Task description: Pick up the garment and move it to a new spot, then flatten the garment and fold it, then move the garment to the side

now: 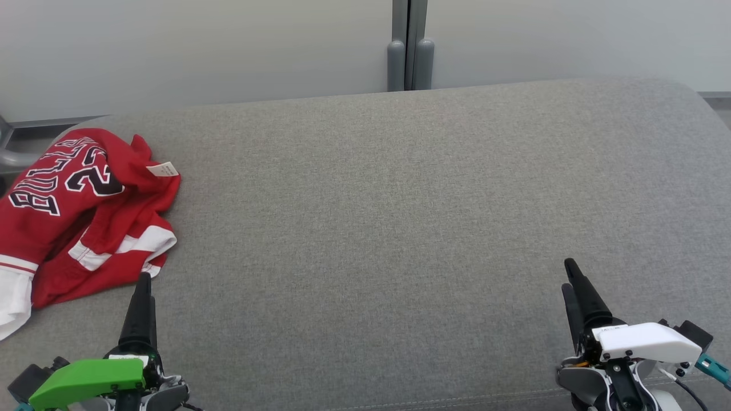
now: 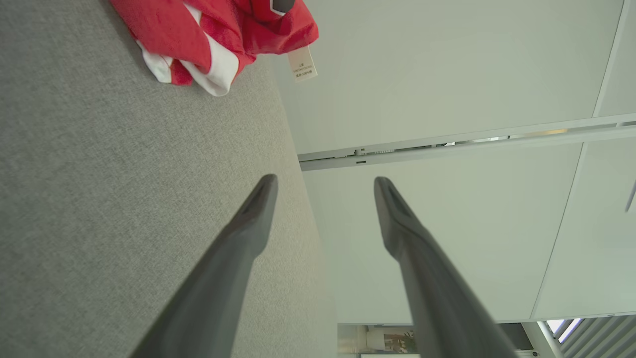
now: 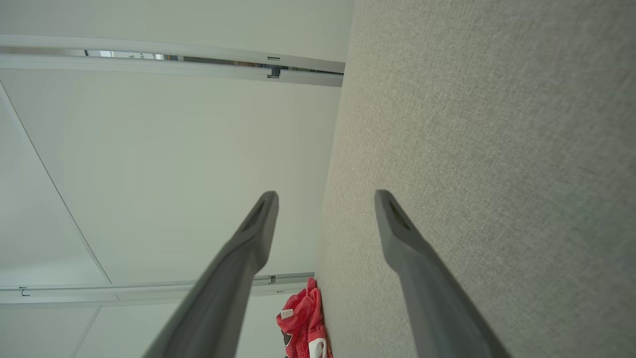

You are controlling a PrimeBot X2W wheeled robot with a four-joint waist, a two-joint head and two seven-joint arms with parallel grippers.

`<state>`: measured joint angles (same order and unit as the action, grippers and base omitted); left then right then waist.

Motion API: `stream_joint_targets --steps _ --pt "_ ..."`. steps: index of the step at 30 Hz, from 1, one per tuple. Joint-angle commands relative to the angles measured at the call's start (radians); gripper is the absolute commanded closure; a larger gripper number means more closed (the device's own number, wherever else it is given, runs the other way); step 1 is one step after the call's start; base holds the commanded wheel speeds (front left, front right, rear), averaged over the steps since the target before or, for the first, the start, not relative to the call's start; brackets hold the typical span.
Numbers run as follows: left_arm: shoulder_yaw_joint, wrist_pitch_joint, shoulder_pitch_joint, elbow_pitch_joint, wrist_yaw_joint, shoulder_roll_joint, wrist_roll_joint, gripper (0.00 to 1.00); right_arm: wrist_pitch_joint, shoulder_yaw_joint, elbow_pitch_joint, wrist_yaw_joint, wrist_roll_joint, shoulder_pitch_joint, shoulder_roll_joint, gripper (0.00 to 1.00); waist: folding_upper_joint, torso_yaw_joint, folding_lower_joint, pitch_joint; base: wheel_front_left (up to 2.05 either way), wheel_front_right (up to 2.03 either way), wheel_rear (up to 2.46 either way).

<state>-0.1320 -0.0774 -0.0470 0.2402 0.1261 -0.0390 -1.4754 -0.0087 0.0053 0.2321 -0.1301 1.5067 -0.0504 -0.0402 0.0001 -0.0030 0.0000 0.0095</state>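
Note:
The garment [image 1: 80, 214] is a red jersey with white trim and black lettering, crumpled at the left edge of the grey padded surface [image 1: 400, 217]. It also lies at the top of the left wrist view as the garment [image 2: 218, 30], and small at the bottom of the right wrist view as the garment [image 3: 304, 323]. My left gripper [image 1: 143, 285] hovers just in front of the jersey's near hem, open and empty, jaws spread wide [image 2: 325, 181]. My right gripper [image 1: 571, 274] rests far to the right, open and empty [image 3: 325, 196].
A white care label [image 1: 163, 169] sticks out of the jersey's right side. Pale wall panels with a grey vertical post [image 1: 410, 45] stand behind the surface. A metal frame [image 1: 8, 148] shows past the surface's left edge.

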Motion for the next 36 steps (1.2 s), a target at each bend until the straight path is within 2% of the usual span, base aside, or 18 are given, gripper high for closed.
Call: stream_joint_targets --steps 1,9,24,36 --pt "-0.007 0.015 -0.006 -0.026 -0.001 -0.005 0.048 0.0 -0.013 0.012 -0.008 0.0 -0.048 -0.034 -0.004 0.0 -0.0001 0.0 0.0 0.0 0.0 0.0 0.0" --pt "-0.002 0.048 0.004 -0.055 -0.017 -0.006 0.177 0.0 -0.037 0.05 0.001 0.0 -0.195 -0.054 -0.005 0.0 -0.0001 -0.002 0.0 -0.001 0.0 0.0 0.0" --pt "0.041 0.112 0.036 -0.09 -0.067 -0.01 0.554 0.0 -0.085 0.124 0.055 0.0 -0.518 -0.095 -0.007 0.0 -0.0001 -0.004 0.0 -0.006 0.0 0.0 0.0" --pt "0.055 0.156 0.046 -0.069 -0.095 -0.016 0.763 0.0 -0.119 0.133 0.131 -0.001 -0.763 -0.126 -0.008 0.0 -0.0001 -0.005 0.0 -0.011 0.0 0.0 0.0"
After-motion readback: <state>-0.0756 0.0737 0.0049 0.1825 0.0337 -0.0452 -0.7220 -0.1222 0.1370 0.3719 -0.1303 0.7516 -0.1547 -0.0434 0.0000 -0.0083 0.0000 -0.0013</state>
